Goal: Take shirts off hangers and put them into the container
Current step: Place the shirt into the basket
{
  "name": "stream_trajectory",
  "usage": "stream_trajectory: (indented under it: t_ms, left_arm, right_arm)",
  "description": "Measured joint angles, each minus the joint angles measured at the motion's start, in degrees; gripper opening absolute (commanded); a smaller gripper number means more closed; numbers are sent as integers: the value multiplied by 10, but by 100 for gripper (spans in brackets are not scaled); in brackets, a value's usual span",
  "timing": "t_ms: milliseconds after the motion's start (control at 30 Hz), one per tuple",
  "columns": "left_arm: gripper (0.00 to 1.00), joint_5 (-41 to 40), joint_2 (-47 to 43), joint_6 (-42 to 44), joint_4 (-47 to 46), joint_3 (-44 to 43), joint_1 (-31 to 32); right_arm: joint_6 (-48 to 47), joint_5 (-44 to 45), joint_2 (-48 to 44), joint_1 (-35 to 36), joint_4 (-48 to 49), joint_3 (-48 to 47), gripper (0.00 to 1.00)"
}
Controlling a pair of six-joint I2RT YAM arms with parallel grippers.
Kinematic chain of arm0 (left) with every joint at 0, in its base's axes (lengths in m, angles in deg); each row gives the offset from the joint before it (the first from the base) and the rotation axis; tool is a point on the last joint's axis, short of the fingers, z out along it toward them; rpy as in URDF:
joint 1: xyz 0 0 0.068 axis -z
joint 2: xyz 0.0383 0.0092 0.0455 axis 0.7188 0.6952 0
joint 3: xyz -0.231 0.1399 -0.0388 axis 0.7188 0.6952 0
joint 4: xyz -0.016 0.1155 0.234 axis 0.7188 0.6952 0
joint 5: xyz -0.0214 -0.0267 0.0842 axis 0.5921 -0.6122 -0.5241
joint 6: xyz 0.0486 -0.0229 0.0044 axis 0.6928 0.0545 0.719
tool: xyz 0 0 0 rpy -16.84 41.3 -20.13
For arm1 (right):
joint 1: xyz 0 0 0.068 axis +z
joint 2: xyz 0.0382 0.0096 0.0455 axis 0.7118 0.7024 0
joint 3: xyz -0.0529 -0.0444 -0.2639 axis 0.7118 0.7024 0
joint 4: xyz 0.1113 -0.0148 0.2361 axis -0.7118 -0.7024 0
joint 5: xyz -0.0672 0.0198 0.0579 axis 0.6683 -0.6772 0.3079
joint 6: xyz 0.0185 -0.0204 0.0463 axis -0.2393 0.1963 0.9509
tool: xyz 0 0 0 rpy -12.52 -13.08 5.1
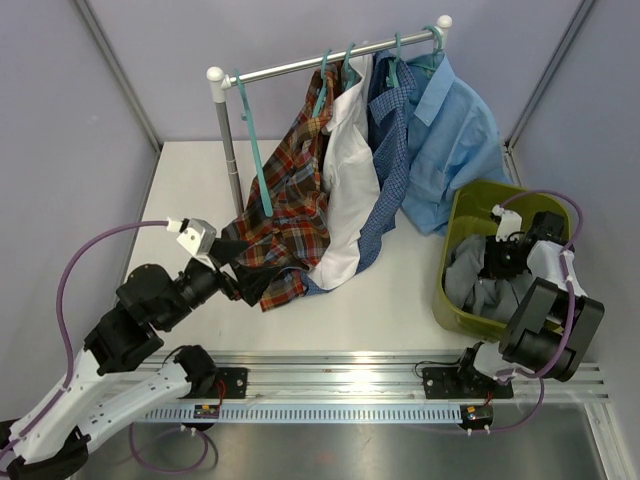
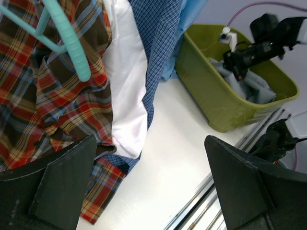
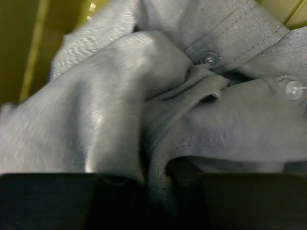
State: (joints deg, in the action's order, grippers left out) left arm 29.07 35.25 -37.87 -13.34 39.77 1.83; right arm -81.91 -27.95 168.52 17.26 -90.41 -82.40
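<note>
**One shirt of five is in the container; four are left on the rail.**

The grey shirt (image 1: 470, 285) lies crumpled inside the olive container (image 1: 446, 292) at the right of the worktop (image 1: 380, 300). My right gripper (image 3: 158, 191) is down on it. A fold of cloth stands between its fingers (image 3: 57, 201), but I cannot tell whether they pinch it or have let go. The plaid shirt (image 1: 290, 200), white shirt (image 1: 345, 190), dark blue check shirt (image 1: 390, 160) and light blue shirt (image 1: 455, 140) hang on teal hangers (image 1: 437, 38) from the rail (image 1: 300, 68). One bare hanger (image 1: 255, 150) hangs at the rail's left end. My left gripper (image 2: 149, 158), fingers (image 2: 48, 191) spread wide and empty, sits at the plaid shirt's hem, which I judge the next garment to take.
</note>
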Motion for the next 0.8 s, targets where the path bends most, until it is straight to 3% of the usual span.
stream_trajectory:
  t_ms: [300,433,567,700,800]
  left_arm:
    - [99,15,21,-11,-26,-2,0]
    - [99,15,21,-14,-26,-2,0]
    - [99,14,20,-16,-26,0,0]
    - [99,10,19,-22,-25,6,0]
    - [99,10,35,-27,-26,-1,0]
  right_arm:
    - [-40,47,4,0,10,-5,83]
    - [-53,70,-61,0,-45,-55,93]
    - [-57,61,-106,0,-109,-186,97]
    - [-60,-13,-111,3,-184,-316,99]
    - [-59,-88,-112,29,-241,-358,99]
